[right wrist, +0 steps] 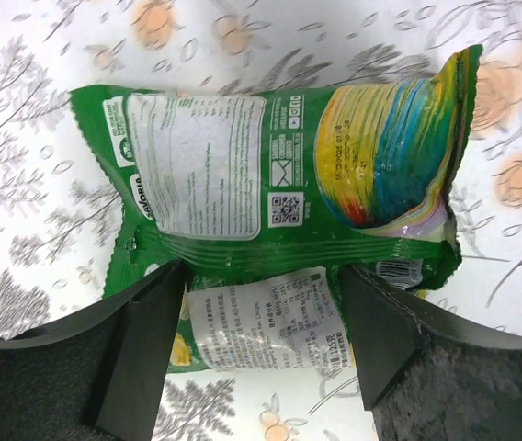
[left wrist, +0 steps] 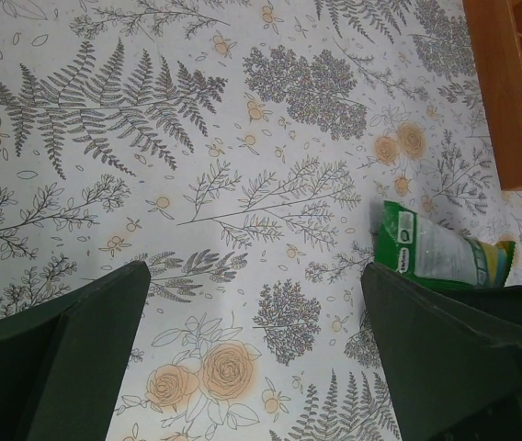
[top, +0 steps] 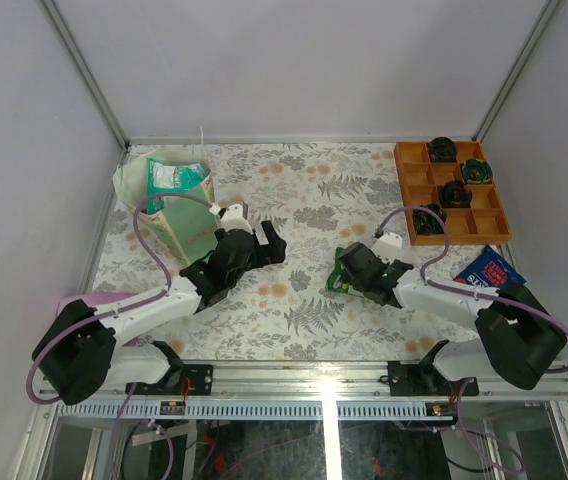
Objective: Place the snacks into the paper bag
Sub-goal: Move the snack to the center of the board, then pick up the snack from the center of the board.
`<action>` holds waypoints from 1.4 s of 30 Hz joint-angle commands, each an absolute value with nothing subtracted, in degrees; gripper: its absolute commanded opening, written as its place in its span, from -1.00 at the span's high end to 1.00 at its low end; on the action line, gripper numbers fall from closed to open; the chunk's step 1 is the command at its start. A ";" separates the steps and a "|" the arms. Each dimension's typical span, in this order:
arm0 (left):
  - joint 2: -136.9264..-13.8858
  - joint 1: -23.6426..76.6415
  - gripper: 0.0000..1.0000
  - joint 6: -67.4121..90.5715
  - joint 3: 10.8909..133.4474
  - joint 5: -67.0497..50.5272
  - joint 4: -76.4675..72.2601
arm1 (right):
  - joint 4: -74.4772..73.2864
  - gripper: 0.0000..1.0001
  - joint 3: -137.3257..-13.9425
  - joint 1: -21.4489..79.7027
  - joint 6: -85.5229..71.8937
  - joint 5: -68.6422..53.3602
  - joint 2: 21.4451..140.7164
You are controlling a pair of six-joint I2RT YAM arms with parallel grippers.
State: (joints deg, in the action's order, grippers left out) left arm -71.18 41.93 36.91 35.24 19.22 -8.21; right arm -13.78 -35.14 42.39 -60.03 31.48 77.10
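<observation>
A green snack packet with a white label and a rainbow picture lies on the flowered tablecloth, also seen in the overhead view and in the left wrist view. My right gripper is low over it, open, one finger at each side of the packet's near part. My left gripper hovers wide open over bare cloth, left of the packet. The paper bag stands at the back left, cream with mint-green sides, a teal-and-white packet showing in its mouth. A blue crisp bag lies at the right edge.
An orange compartment tray with dark round objects sits at the back right; its corner shows in the left wrist view. A flat pink item peeks out beneath the left arm. White walls close in the table on three sides.
</observation>
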 commanded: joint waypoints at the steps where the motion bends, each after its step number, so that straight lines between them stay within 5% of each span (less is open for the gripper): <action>1: -71.26 41.48 -1.00 37.35 35.07 20.00 -11.49 | -17.21 -0.51 -39.62 45.44 -58.67 29.88 76.28; 18: -71.81 41.32 -1.00 37.27 35.19 19.52 -11.52 | -20.77 -0.82 -27.20 46.07 -60.47 40.86 53.66; 42: -71.79 41.22 -1.00 37.35 35.07 19.35 -11.52 | 7.19 -0.84 -9.76 38.41 -60.92 32.56 52.62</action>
